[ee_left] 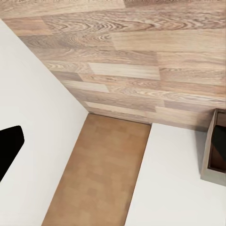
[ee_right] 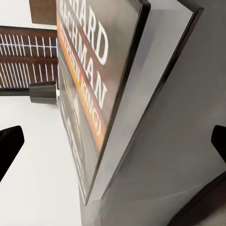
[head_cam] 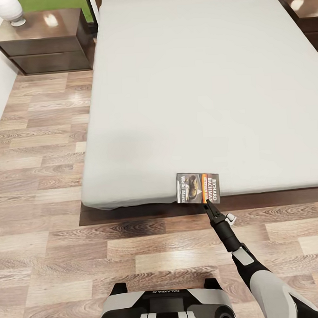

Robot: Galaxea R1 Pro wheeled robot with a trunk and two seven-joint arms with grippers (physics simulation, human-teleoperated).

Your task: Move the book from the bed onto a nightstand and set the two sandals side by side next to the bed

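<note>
**Ana:** One book [head_cam: 198, 187] to fetch, and it lies at the foot edge of the bed [head_cam: 192, 82], its cover partly over the mattress lip. Where is the arm?

**Ben:** The right claw [head_cam: 210, 205] sits just below the book, tip pointing up at its near edge. In the right wrist view the book [ee_right: 94, 94] stands close between two dark fingertips [ee_right: 9, 146], which are spread wide on either side and not touching it. So that claw is open and holds nothing. I'd judge it is lining up to take the overhanging edge, the easiest part to pinch.

**Ana:** And the left claw?

**Ben:** Two dark fingertips show in the left wrist view, over floor and a white surface; the claw is open.

**Ana:** Room to move?

**Ben:** Plenty. Bare plank floor [head_cam: 39, 184] runs along the bed's left side up to a nightstand [head_cam: 43, 41] beside the head of the bed, which carries a white vase [head_cam: 9, 10]. Another nightstand [head_cam: 302, 7] stands at the opposite head corner.
</note>
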